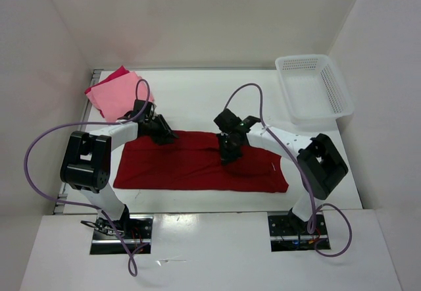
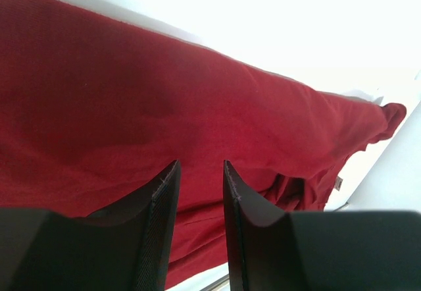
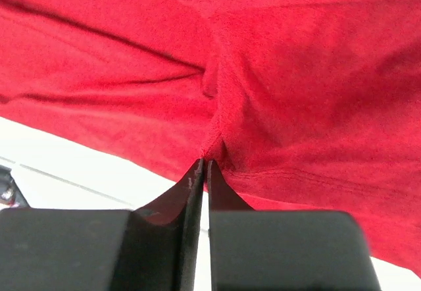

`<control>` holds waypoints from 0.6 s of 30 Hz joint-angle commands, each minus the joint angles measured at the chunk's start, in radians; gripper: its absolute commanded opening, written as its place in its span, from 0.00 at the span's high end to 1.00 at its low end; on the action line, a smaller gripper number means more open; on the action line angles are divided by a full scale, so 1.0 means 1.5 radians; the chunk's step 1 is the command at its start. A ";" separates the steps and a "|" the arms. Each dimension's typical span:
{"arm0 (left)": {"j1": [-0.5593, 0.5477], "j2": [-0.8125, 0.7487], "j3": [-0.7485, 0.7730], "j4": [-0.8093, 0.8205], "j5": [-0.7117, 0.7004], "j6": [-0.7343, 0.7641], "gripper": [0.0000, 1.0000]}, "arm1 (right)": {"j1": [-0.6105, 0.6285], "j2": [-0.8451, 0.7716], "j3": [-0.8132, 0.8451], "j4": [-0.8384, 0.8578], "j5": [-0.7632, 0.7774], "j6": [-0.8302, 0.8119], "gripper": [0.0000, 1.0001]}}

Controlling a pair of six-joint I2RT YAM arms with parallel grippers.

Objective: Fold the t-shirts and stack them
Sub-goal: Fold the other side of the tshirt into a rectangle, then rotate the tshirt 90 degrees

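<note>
— Red shirt (image 1: pixel 191 167): where is it?
— Flat across the desk's (image 1: pixel 197 106) near middle, long side running 9 to 3.
— The claws?
— Right claw (image 3: pixel 201 166) is pinched tight on a pucker at its hem. Left claw (image 2: pixel 199 172), at the shirt's 10 o'clock corner, stands half parted, gripping nothing visible.
— Farther back?
— Salmon shirt (image 1: pixel 120 98) lies over a crimson shirt (image 1: pixel 116 74) at 10, and the basket (image 1: pixel 301 58) is at 2.

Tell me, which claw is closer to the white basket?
Right. The right gripper pinches the dark red shirt mid-table, nearer the basket in the far right corner; the left gripper is at the shirt's left end.
</note>
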 commanded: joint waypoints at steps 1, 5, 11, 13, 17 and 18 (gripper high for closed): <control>-0.003 -0.024 0.005 0.012 0.013 0.007 0.60 | 0.006 0.015 0.012 0.008 -0.079 -0.011 0.89; -0.003 -0.024 0.011 0.005 0.020 0.014 0.59 | 0.006 0.008 0.027 0.008 -0.051 -0.004 0.56; -0.003 0.001 0.031 -0.007 -0.003 0.026 0.59 | -0.104 -0.039 0.017 0.039 -0.044 -0.004 0.63; 0.017 0.016 0.031 -0.007 0.005 0.033 0.59 | -0.153 -0.031 -0.031 0.107 -0.030 0.024 0.77; 0.074 0.046 0.001 0.002 0.035 0.024 0.59 | -0.216 0.016 -0.098 0.203 0.002 0.079 1.00; 0.094 0.046 0.001 0.002 0.035 0.024 0.59 | -0.216 0.026 -0.098 0.212 0.014 0.079 1.00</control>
